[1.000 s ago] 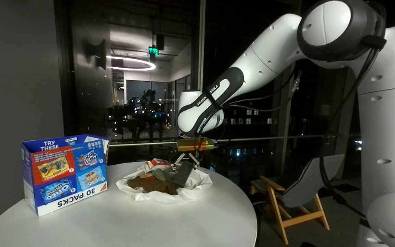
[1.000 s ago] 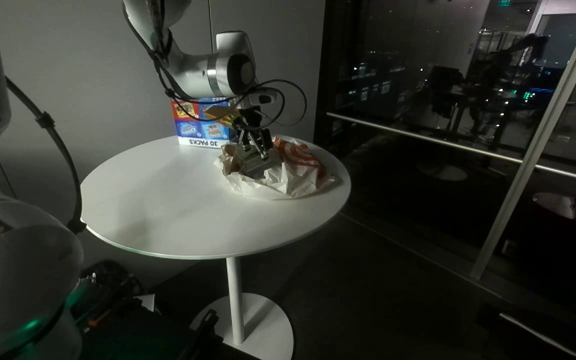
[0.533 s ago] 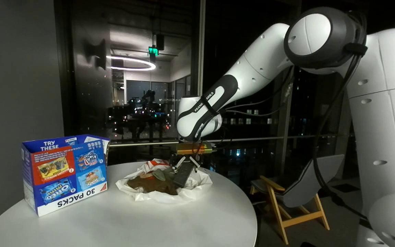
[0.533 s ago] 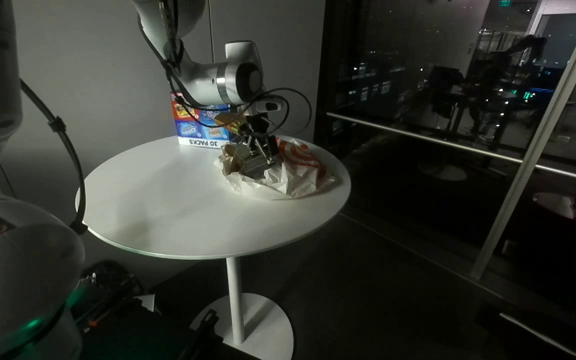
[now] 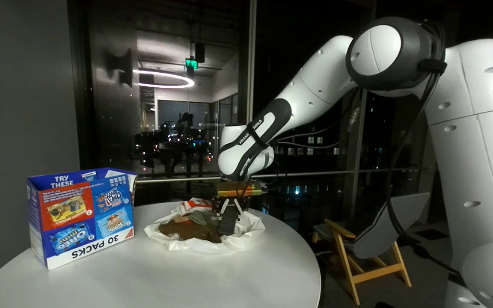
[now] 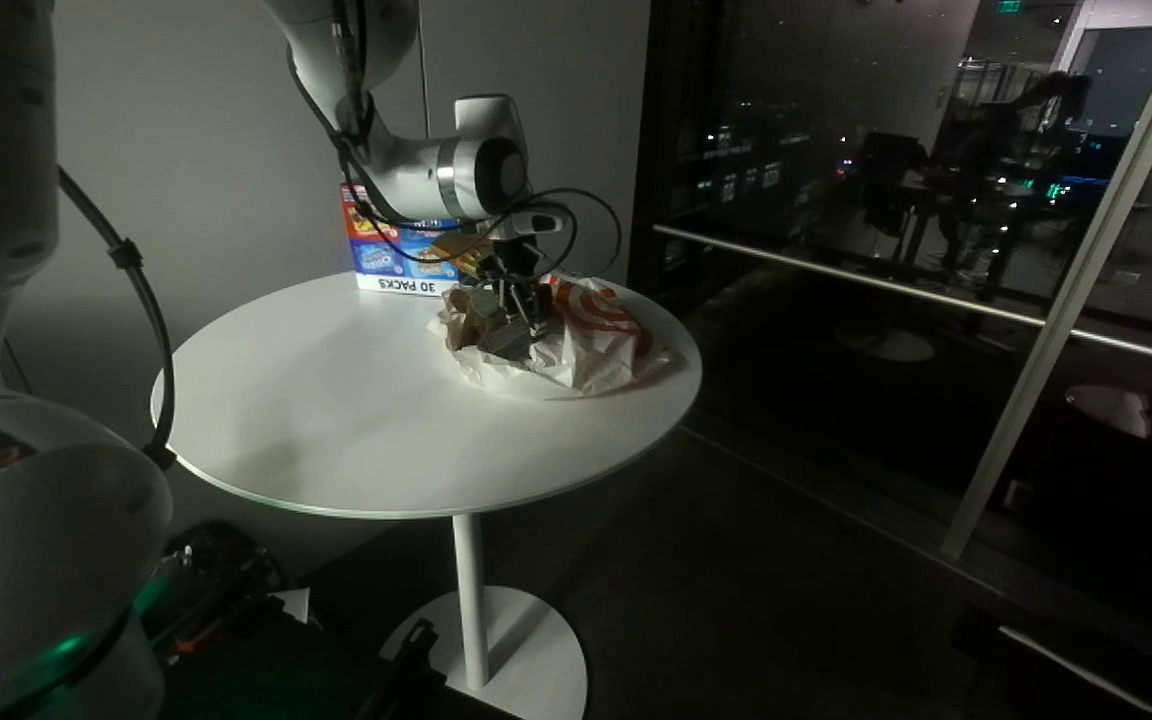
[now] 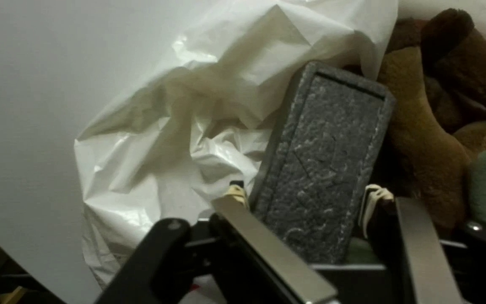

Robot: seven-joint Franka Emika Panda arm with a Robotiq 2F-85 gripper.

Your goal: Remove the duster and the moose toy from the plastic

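The dark grey duster (image 5: 228, 223) leans in the crumpled white plastic (image 5: 178, 245). The duster also shows in the wrist view (image 7: 323, 152). The brown moose toy (image 5: 182, 229), with grey-green parts, lies beside it in the plastic; its fur shows in the wrist view (image 7: 411, 118). My gripper (image 7: 304, 198) points down with one finger at each long side of the duster. The fingers are closed in around the duster; how firmly the right finger presses is hard to see. In an exterior view the gripper (image 6: 524, 328) hides part of the duster.
A blue snack box (image 5: 88, 218) stands on the round white table (image 6: 316, 420), near the plastic. The window rail (image 6: 836, 275) runs behind the table. A grey chair (image 5: 370, 231) stands beyond the table.
The arm has come down and forward. The gripper's fingers have drawn closer together around the duster, and the duster has turned a little more upright. The plastic and moose toy look the same.
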